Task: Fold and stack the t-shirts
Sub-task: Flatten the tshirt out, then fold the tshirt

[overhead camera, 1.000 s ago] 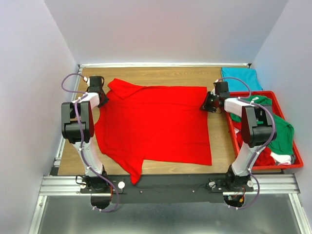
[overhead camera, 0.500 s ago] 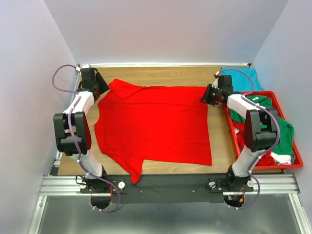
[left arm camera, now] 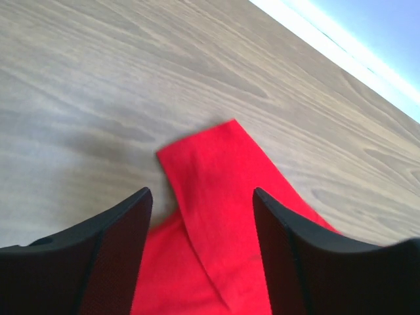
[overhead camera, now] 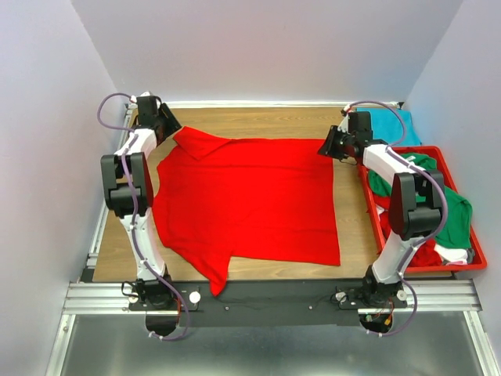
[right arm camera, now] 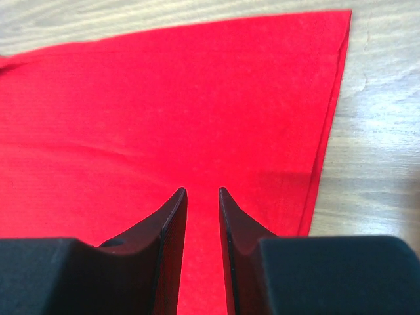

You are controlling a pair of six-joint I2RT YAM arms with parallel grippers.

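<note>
Overhead, we find a red t-shirt (overhead camera: 250, 204) spread flat across the middle of the wooden table (overhead camera: 258, 121). Its long axis runs side to side: the collar end points toward the left arm, and the straight hem lies toward the right arm. One sleeve (overhead camera: 200, 141) juts toward the far edge, the other toward the near edge.

The left gripper (overhead camera: 167, 125) hangs by the far-left corner, jaws wide apart and holding nothing. From its wrist camera we see the far sleeve lying on the wood just below and between the fingers (left arm camera: 118, 249). The right gripper (overhead camera: 329, 147) sits at the far hem corner (right arm camera: 338, 26), jaws parted only narrowly with nothing pinched. The cloth beneath it lies smooth and runs away to the left.

Each arm is therefore nearest its own far corner, with the bulk of the shirt on the near side of both. We judge the next fold would start from that far edge.

A teal t-shirt (overhead camera: 387, 125) rests in the far-right corner, and green t-shirts (overhead camera: 450, 211) are heaped in the red tray (overhead camera: 419, 149).
</note>
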